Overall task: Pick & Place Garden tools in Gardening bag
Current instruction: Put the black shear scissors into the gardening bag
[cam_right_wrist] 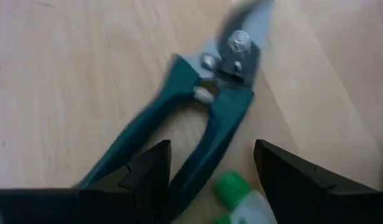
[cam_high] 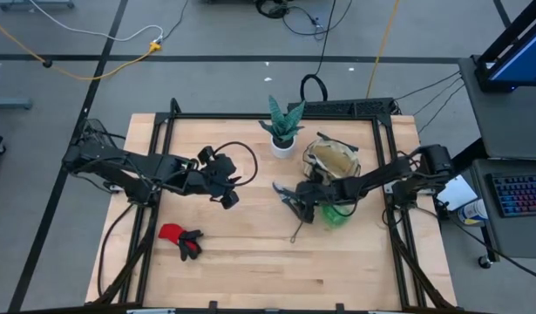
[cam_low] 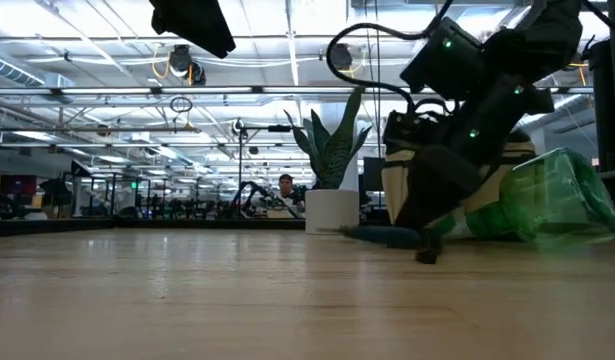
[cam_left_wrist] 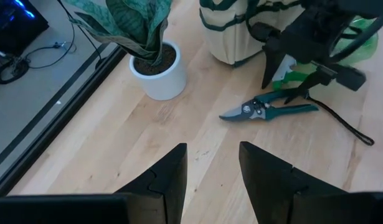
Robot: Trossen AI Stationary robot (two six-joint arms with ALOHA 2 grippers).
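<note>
The dark green-handled pruning shears [cam_high: 283, 194] lie flat on the table in front of the beige gardening bag [cam_high: 333, 161], and also show in the left wrist view [cam_left_wrist: 269, 111]. My right gripper [cam_right_wrist: 210, 165] is open and low over the shears' handles [cam_right_wrist: 197, 134], fingers pointing down. The green spray bottle [cam_high: 339, 215] lies on its side beside the bag. The red-and-black gloves [cam_high: 180, 240] lie near the table's front left. My left gripper [cam_left_wrist: 213, 168] is open and empty above the table's middle left. The trowels, rake and fork are out of view. My right gripper stands open over the shears' handles [cam_right_wrist: 207, 146], fingers pointing down on either side of one handle; the other handle runs under one finger [cam_right_wrist: 147, 174]. Whether the fingers touch the shears I cannot tell.
A green plant in a white pot [cam_high: 283, 144] stands just left of the bag at the back. A dark cord [cam_high: 295, 231] trails from the shears toward the front. Black frame rails [cam_high: 154, 174] run along the table's sides. Bare wood [cam_high: 276, 270] spreads at the front.
</note>
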